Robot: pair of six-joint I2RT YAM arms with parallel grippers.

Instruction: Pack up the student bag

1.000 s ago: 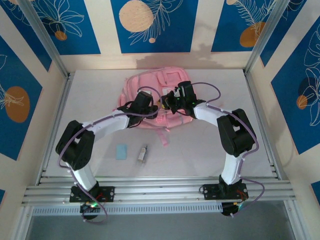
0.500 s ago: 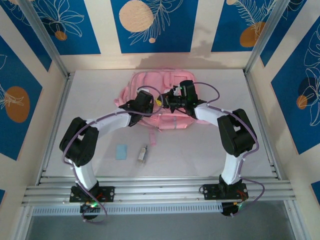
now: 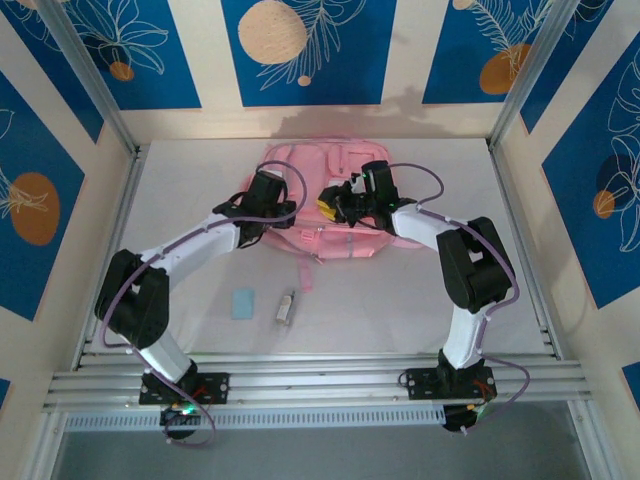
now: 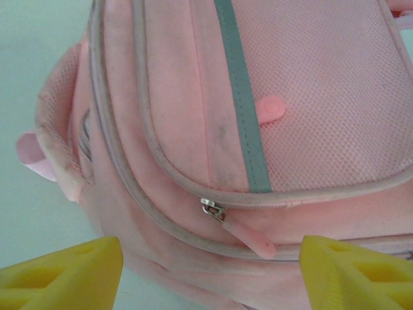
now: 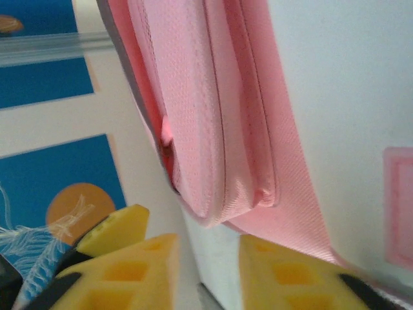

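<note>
The student bag (image 3: 312, 165) lies flat at the far middle of the table (image 3: 400, 300), one strap (image 3: 305, 275) trailing toward us. A small flat blue item (image 3: 242, 303) and a small grey item (image 3: 286, 307) wait on the bare surface nearer the arm bases, well apart from the bag.

The left gripper (image 3: 268, 188) hovers over the bag's left half. In the left wrist view its yellow fingertips (image 4: 61, 274) stand wide apart with nothing between them, and a zip pull (image 4: 248, 236) lies below the gap, just off a pocket seam. The right gripper (image 3: 330, 202) sits at the bag's middle; in its own view the fingers (image 5: 139, 271) stand only narrowly parted, empty, close beside a padded edge of the bag (image 5: 206, 116).

We judge the bag to be light, soft and floppy. The mesh panel (image 4: 322, 97) and the quilted fabric will sag and fold under any push, so we do not expect it to hold a pocket open by itself. The cloth looks grippy, not slippery, and nothing about it seems fragile.

We would take hold at the rubbery zip pull for opening, since it is a firm tab. For steadying we would pinch a piped seam or the strap, where the fabric is doubled; a grip on loose mesh would merely bunch it.
</note>
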